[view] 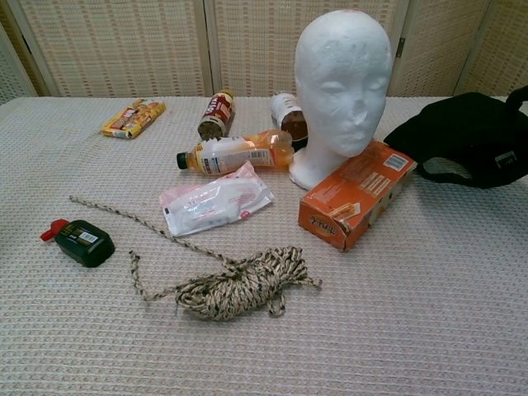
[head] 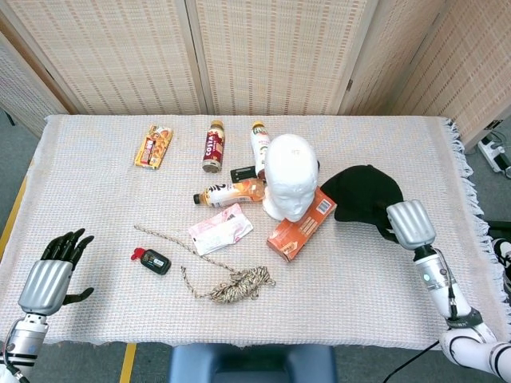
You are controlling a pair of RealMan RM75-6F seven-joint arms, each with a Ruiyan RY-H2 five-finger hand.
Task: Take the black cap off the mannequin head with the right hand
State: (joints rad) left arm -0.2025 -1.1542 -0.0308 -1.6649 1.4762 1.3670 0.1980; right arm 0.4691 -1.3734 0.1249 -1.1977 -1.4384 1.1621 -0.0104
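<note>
The white foam mannequin head (head: 290,185) stands bare at the table's middle, also seen as the mannequin head (view: 342,91) in the chest view. To its right the black cap (head: 363,194) lies on the cloth, touching the orange box; the chest view shows the cap (view: 466,139) resting low. My right hand (head: 409,224) is at the cap's near right edge and holds it there, with its fingers hidden under the hand's back. My left hand (head: 53,272) hovers at the near left corner, fingers spread, holding nothing.
An orange box (head: 302,225) leans against the mannequin's base. Around it lie an orange drink bottle (head: 228,192), two more bottles (head: 213,145), a snack pack (head: 153,147), a white pouch (head: 220,229), a coiled rope (head: 235,285) and a small black-and-red object (head: 152,260).
</note>
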